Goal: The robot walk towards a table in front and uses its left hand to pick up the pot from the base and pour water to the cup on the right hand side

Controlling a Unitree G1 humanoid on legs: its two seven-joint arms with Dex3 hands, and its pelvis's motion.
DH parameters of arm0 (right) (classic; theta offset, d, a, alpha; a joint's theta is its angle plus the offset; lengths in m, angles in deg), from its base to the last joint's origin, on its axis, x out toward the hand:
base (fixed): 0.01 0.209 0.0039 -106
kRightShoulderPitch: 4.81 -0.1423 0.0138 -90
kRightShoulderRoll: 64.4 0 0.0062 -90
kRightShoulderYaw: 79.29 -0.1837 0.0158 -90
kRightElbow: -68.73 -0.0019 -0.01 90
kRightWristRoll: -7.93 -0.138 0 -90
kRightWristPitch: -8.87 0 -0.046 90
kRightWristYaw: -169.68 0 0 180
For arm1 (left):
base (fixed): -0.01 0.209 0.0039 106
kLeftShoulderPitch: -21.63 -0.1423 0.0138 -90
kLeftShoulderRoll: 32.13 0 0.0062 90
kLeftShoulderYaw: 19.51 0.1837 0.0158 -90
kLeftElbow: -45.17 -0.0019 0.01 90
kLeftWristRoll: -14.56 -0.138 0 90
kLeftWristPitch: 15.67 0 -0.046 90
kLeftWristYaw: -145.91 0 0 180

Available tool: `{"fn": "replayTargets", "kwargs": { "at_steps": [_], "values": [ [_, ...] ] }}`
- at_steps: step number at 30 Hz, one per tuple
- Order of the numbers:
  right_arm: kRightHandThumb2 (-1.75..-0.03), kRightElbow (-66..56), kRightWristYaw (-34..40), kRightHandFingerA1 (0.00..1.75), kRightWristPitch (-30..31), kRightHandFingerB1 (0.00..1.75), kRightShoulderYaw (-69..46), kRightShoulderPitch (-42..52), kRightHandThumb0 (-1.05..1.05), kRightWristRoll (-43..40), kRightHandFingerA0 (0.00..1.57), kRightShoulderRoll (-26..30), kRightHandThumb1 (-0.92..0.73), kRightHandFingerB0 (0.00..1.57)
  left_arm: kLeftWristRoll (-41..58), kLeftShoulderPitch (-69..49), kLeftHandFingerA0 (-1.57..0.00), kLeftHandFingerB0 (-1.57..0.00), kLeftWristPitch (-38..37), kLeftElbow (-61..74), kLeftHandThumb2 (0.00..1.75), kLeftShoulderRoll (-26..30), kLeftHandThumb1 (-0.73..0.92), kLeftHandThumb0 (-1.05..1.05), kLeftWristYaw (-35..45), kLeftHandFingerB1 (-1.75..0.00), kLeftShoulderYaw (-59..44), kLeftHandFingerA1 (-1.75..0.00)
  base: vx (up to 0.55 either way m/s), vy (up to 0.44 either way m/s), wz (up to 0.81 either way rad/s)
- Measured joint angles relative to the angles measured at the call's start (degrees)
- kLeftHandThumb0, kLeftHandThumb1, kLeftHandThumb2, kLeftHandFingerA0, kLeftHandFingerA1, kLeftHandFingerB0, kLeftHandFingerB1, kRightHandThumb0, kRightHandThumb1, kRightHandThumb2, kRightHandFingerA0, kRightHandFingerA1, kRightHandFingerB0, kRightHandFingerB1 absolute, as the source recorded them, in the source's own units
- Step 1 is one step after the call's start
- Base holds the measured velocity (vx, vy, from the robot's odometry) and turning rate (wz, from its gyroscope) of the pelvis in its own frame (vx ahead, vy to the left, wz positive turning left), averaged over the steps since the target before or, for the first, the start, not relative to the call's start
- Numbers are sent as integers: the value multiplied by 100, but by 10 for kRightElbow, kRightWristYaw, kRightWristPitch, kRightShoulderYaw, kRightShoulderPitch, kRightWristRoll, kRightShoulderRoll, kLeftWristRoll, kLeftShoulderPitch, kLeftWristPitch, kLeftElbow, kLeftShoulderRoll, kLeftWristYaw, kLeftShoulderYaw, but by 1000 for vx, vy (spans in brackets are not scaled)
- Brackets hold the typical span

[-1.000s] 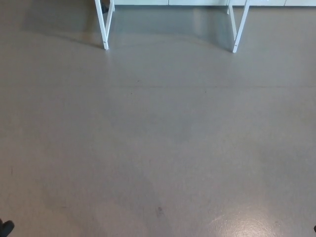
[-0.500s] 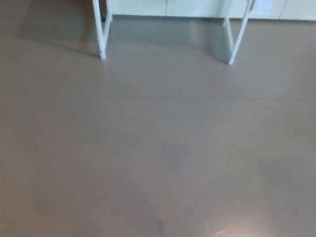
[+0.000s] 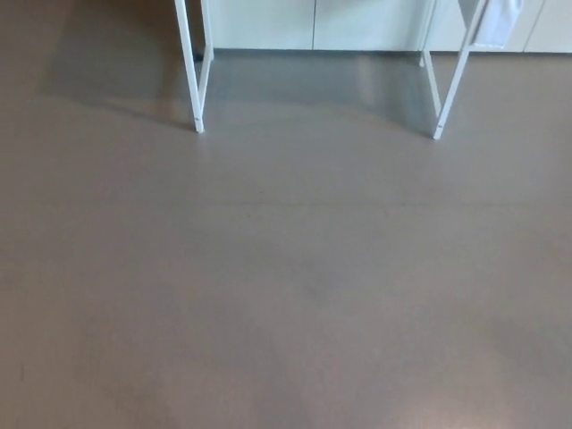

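- A plain grey-brown floor [image 3: 286, 286] fills almost all of my head view, smooth and faintly glossy.
- At the top edge stand white table legs: a left pair [image 3: 192, 67] and a right pair [image 3: 447, 80], each pair splayed.
- Behind them runs a pale cabinet front [image 3: 313, 22] with vertical seams.
- Something white [image 3: 496, 22] hangs by the right legs at the top edge.
- Neither of my hands shows, so I cannot tell their state.
- The tabletop lies above the view; pot and cup are out of sight.
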Motion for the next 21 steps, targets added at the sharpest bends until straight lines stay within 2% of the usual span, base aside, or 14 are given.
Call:
{"fn": "replayTargets", "kwargs": {
  "at_steps": [3, 4, 9, 13, 15, 16, 21],
  "values": [
    [-90, -4, 2, 58, -4, 48, -2, 2, -9, 0, 37, 5, -47, 13, 0, 2, -22, -5, 0, 0, 95, -6, 55, -5, 2, -46, 5, -55, 320, -86, 32],
    [-89, -4, 5, 56, -5, 47, -2, 2, -8, 0, 31, 6, -46, 11, 0, 1, -25, -9, 0, 0, 95, -7, 54, -4, 1, -48, 5, -56, 283, -98, -4],
    [-88, -5, 5, 57, -8, 48, -1, 14, -12, 0, 33, 9, -45, 13, -1, -6, -24, -7, -2, -18, 95, -7, 55, -5, 0, -47, 5, -55, 270, 5, -7],
    [-90, -13, 3, 55, -8, 47, -1, 34, -8, -1, 29, 9, -48, 11, -2, -13, -24, -8, -5, -31, 97, -7, 57, -4, 0, -47, 8, -55, 275, 142, -18],
    [-89, -4, 2, 57, -8, 48, -4, 39, -8, -1, 34, 8, -46, 13, -3, -17, -23, -8, -9, -35, 96, -7, 56, -5, 2, -48, 9, -55, 424, 174, -13],
    [-89, -2, 3, 55, -8, 48, -4, 41, -11, -2, 28, 7, -47, 12, -3, -17, -22, -6, -11, -39, 96, -9, 56, -4, 4, -47, 11, -55, 320, 233, -90],
    [-90, -28, -1, 56, -7, 47, 1, 66, -9, -4, 31, -1, -47, 11, -3, -18, -20, -5, -25, -67, 96, -1, 56, -4, 10, -46, 8, -54, 289, 149, -8]
  ]
}}
